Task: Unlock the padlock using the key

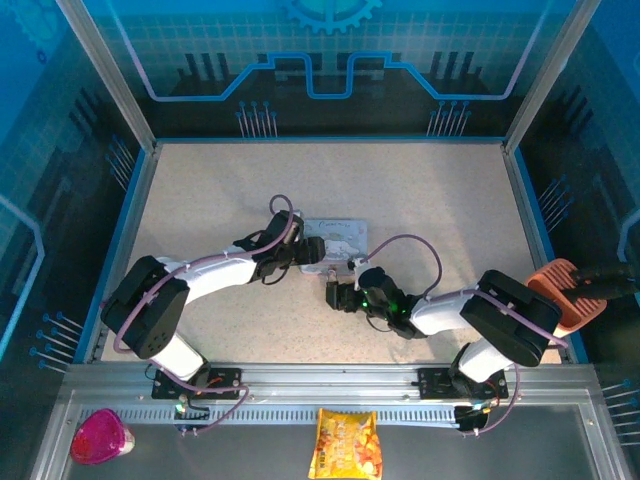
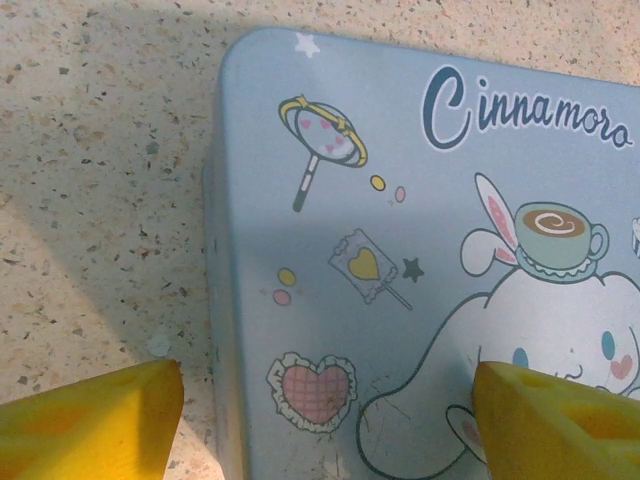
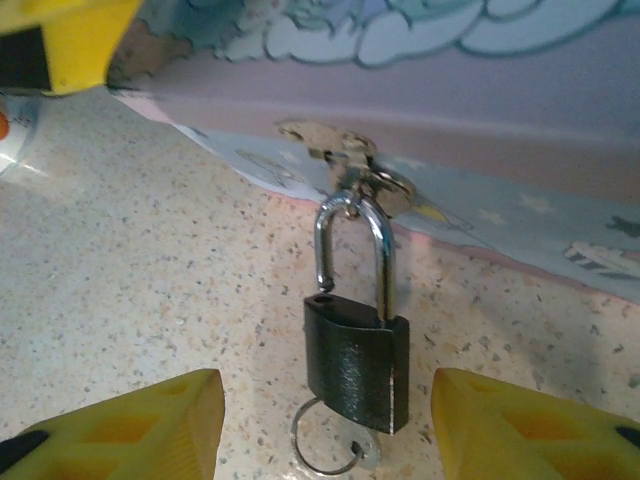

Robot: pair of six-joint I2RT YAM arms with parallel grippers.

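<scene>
The small dark-bodied padlock with a silvery metal shackle [image 3: 357, 365] hangs from a metal hasp [image 3: 345, 160] on the side wall of the pale blue rectangular tin with a cartoon print [image 3: 500, 120]. Its body rests on the speckled beige tabletop [image 3: 150, 270]. In the right wrist view it sits between the two yellow fingertips of the right gripper [image 3: 325, 435]. These are spread wide, one on each side of the body and clear of it, gripping nothing.

A thin wire key ring [image 3: 322, 450] and a bit of silvery key [image 3: 362, 457] show at the padlock's lower end. The key's blade is hidden, and the ring's lower edge is just inside the frame. The shackle's left leg seems to end just above the body, though the gap is hard to read.

The left gripper [image 2: 325, 425] is also spread wide and empty. One yellow fingertip is over the table and the other over the tin's lid; whether either touches cannot be told. From overhead, both grippers are close to the tin [image 1: 340, 235], and the padlock shows small at the tin's near edge.
</scene>
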